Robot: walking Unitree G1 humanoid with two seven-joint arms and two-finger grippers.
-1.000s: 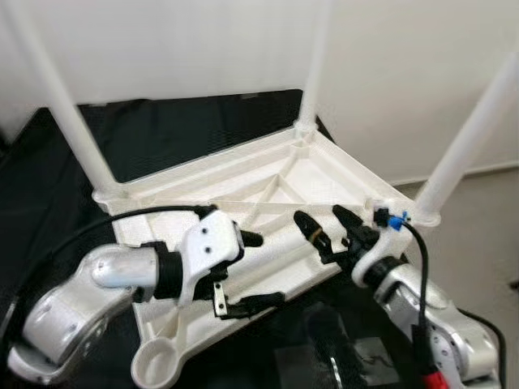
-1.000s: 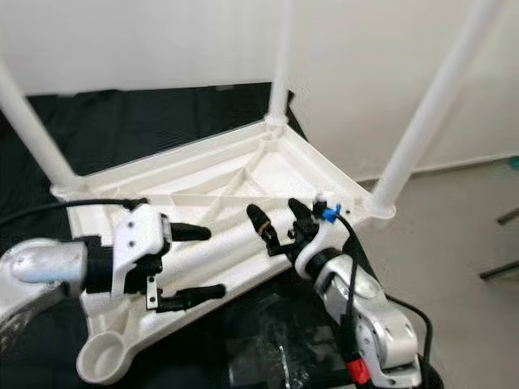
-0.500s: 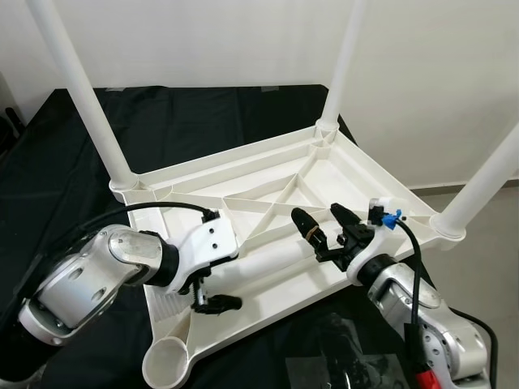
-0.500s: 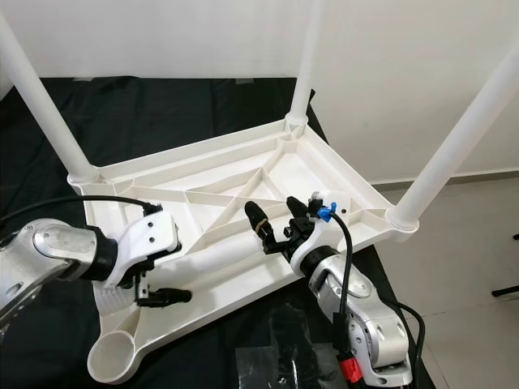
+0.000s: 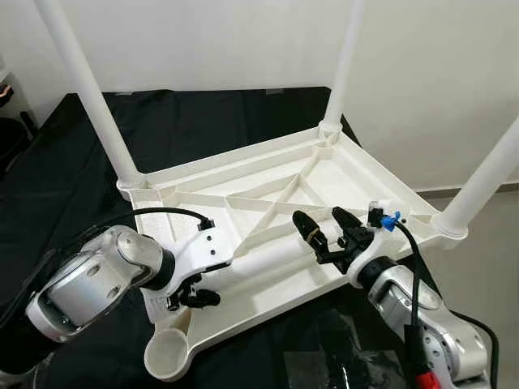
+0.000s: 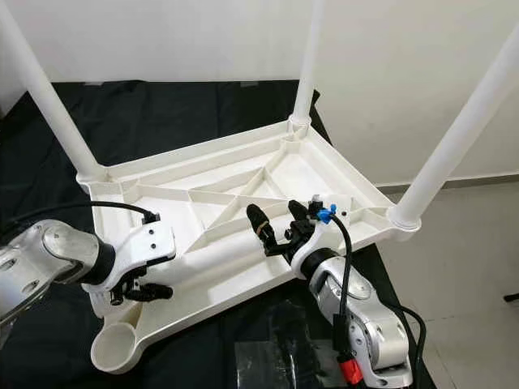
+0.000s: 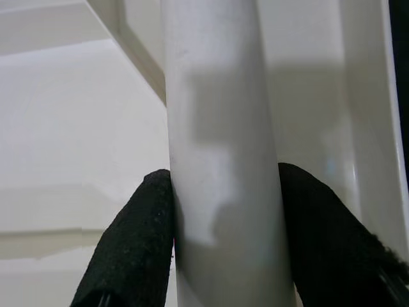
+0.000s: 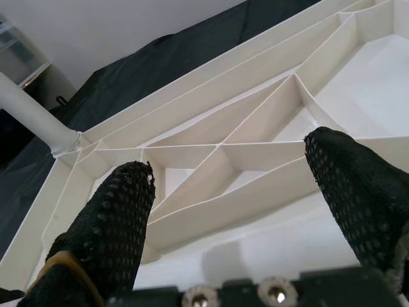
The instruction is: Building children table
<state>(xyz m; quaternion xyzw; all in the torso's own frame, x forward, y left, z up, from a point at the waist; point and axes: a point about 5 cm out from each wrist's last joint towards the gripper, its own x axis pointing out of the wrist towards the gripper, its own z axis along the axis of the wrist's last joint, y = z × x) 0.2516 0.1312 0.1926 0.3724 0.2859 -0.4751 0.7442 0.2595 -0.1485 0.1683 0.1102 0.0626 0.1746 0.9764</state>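
Observation:
The white plastic table top (image 5: 243, 158) lies upside down on a black cloth, with three white legs (image 5: 85, 89) standing up from its corner sockets. The near corner socket (image 5: 166, 356) holds no leg. A loose white leg (image 5: 263, 259) lies across the ribbed underside. My left gripper (image 5: 207, 279) is shut on the loose leg (image 7: 220, 160) near its socket-side end, a black finger (image 7: 137, 243) on each side of the tube. My right gripper (image 5: 327, 225) stands open just above the leg's other end, its fingertips (image 8: 121, 211) spread over the ribs.
The black cloth (image 5: 203, 121) covers the whole work surface, which ends at a white wall behind. Pale floor (image 6: 478, 267) lies to the right, past the table's corner leg (image 5: 486, 174). Crinkled clear plastic (image 5: 340, 365) lies at the near edge.
The camera has lifted and shifted. My left gripper came down onto the loose leg near the empty socket and its fingers closed in on the tube. The right gripper stayed open in place.

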